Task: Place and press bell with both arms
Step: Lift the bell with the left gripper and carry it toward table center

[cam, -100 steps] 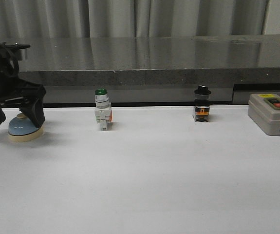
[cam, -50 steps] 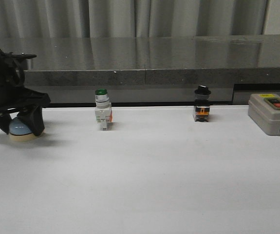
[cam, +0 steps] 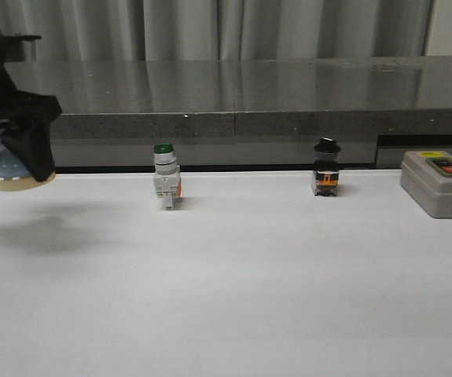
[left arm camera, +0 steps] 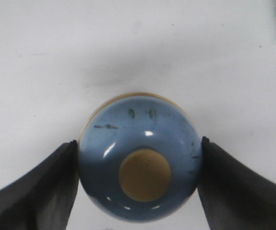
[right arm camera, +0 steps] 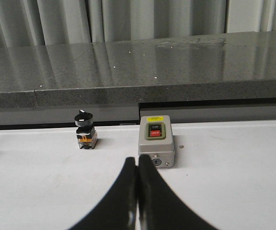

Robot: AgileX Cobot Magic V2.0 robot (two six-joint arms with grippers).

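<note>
Left gripper [cam: 9, 153], far left of the front view, upper-middle height: its two black fingers [left arm camera: 37, 184] pinch the desk bell [left arm camera: 140, 158] on opposite flanks of the light-blue dome, as the left wrist view shows, with the cream knob [left arm camera: 144, 175] left uncovered between them. In the front view you see the bell's cream base [cam: 23, 183] hanging clear of the white table [cam: 233, 290], with a soft shadow on the surface below it; the bell is therefore airborne, not resting.

Right gripper [right arm camera: 138, 191], bottom centre of the right wrist view: its fingers are pressed together, tip against tip, holding nothing. It does not appear in the front view. Ahead of it sits the grey on/off switch box [right arm camera: 155, 146], and further to the left of that frame the black-capped switch [right arm camera: 85, 129].

Centre of the front view, near the table's back edge: the green-capped push-button switch [cam: 165, 176], untouched.

Step in hand, by judgement: the carry within the placing phase. Your next move calls for taking the bell to its spot, lowering it until the base sits flat, and releasing it without tipping it. The right arm's closed fingertips would then suit a downward press on the knob.
</note>
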